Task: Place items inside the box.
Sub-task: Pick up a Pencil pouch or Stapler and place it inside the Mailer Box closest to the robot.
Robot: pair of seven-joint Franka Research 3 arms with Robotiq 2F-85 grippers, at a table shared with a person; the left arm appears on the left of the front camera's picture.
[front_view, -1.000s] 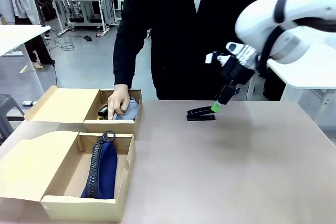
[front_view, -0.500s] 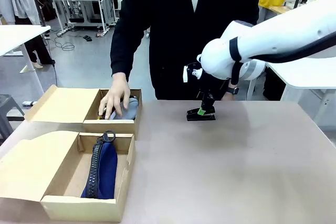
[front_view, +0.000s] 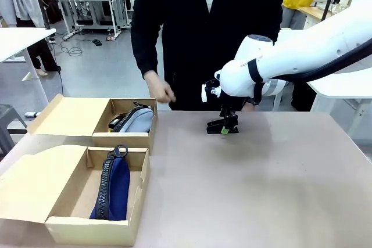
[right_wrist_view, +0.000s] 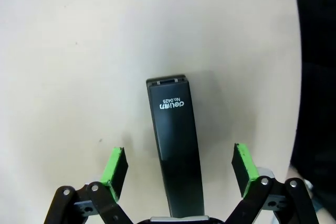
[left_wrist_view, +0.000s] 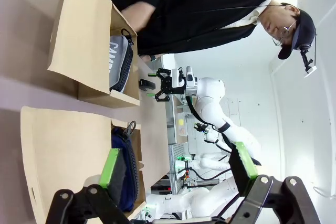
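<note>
Between the wide-open, empty right jaws lies a black stapler printed "deli No.0425".

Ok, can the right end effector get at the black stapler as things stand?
Probably yes. The right end effector is open, with its pads on either side of the black stapler, which lies flat on the table. Nothing is between them, and the person's hand is off to the side.
</note>
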